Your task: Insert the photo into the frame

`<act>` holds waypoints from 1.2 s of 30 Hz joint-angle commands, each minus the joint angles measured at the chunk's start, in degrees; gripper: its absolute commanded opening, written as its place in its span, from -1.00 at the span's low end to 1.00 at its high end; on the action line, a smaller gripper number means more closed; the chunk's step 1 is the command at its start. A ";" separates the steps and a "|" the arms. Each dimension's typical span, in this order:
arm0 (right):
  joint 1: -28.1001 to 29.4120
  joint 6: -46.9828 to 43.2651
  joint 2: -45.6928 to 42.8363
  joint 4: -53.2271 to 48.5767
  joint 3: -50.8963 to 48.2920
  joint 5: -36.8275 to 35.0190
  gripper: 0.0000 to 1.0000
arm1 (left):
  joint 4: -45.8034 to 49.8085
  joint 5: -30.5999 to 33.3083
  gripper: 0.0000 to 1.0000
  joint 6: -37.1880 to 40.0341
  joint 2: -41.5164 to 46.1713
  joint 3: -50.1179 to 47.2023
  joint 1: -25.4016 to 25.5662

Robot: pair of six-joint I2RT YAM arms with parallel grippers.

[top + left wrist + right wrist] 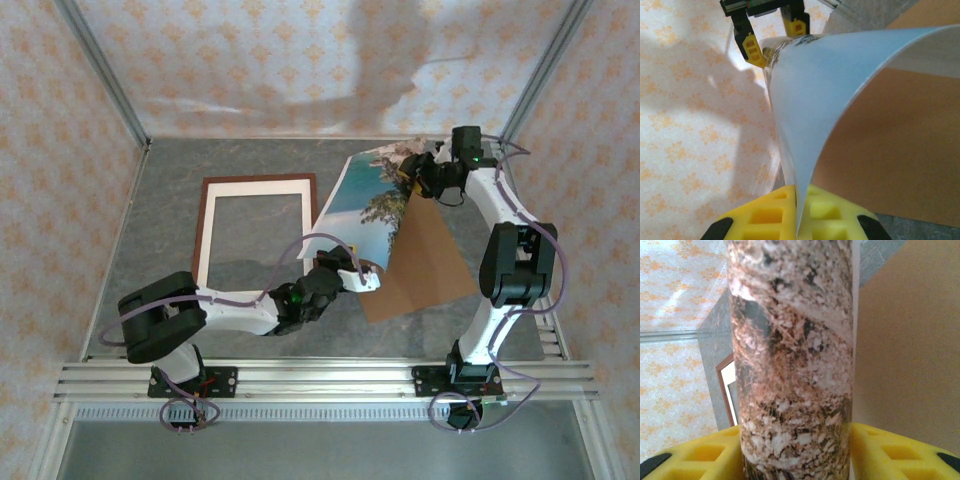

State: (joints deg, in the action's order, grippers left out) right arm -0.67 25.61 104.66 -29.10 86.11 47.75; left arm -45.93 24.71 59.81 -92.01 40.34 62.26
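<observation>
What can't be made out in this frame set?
- Right claw: pinching or loose is unclear; in the right wrist view the photo covers the gap between its fingers.
- The frame: right wrist view, mostly behind the photo.
- Brown board: top view, left edge behind the photo.

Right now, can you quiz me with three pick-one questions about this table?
1. Where is the frame? A flat on the table. B in a gripper. C leaning on the wall.
2. What colour is the board? A green. B brown. C blue.
3. The left gripper is: A open. B shut on the frame. C shut on the photo.
Answers: 1 A, it lies on the grey table; 2 B, plain brown; 3 C, it pinches the photo's edge.
</observation>
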 commanded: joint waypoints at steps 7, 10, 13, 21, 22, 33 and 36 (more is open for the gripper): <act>-0.63 -9.35 -7.90 -5.23 6.69 -8.68 0.62 | 15.96 2.04 -1.00 -7.22 11.63 6.58 -4.28; -0.59 -13.48 -13.11 -3.07 5.66 -13.20 0.68 | 28.60 0.76 -1.00 -11.12 15.56 11.79 -6.73; -0.63 -17.72 -18.84 2.64 1.98 -15.27 0.73 | 45.50 -4.09 -1.00 -18.03 19.56 19.42 -10.27; -0.48 -29.51 -30.58 16.65 -8.68 -11.02 0.75 | 73.89 -12.35 -1.00 -23.23 22.03 35.43 -17.93; -0.48 -31.16 -31.96 17.56 -9.60 -9.80 0.76 | 76.50 -12.81 -1.00 -23.71 21.53 37.94 -18.82; 12.13 -44.57 -38.36 11.09 -12.28 4.73 0.77 | 89.79 -10.73 -1.00 -23.26 16.51 53.53 -23.31; 15.29 -47.78 -37.15 9.35 -11.77 3.03 0.77 | 89.80 -12.80 -1.00 -22.24 17.17 53.92 -23.78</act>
State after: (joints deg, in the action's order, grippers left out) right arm 12.84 -15.77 66.92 -16.64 72.86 50.28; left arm 40.40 13.65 37.32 -75.37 92.07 39.20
